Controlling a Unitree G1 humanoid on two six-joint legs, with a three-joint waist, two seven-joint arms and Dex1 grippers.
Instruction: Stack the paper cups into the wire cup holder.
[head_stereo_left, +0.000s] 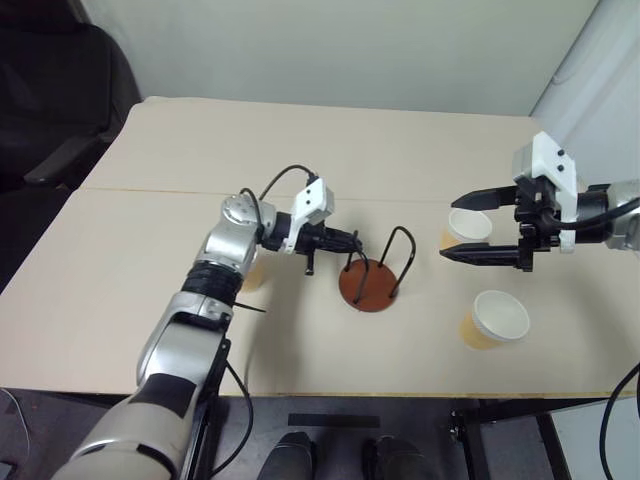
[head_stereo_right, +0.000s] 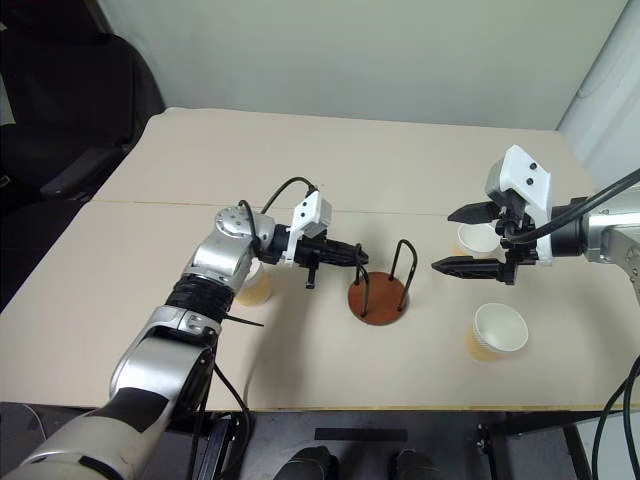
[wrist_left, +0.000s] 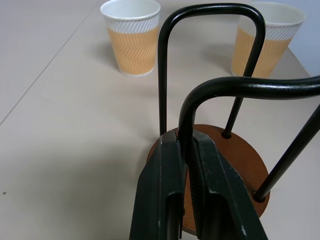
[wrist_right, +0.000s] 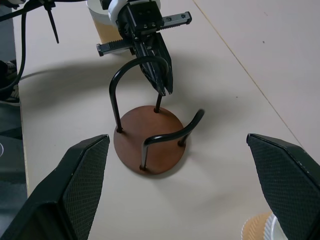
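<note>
Clamped on one wire loop of the empty cup holder (head_stereo_left: 372, 272), the left gripper (head_stereo_left: 350, 246) steadies it; right gripper (head_stereo_left: 477, 227) gapes empty, three cups (head_stereo_left: 493, 320) around the holder unstacked.

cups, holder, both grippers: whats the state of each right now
wire cup holder: upright, empty, one wire loop pinched by left gripper
left gripper: shut on the loop
right gripper: open, holding nothing
three paper cups: upright on table, unstacked
</note>
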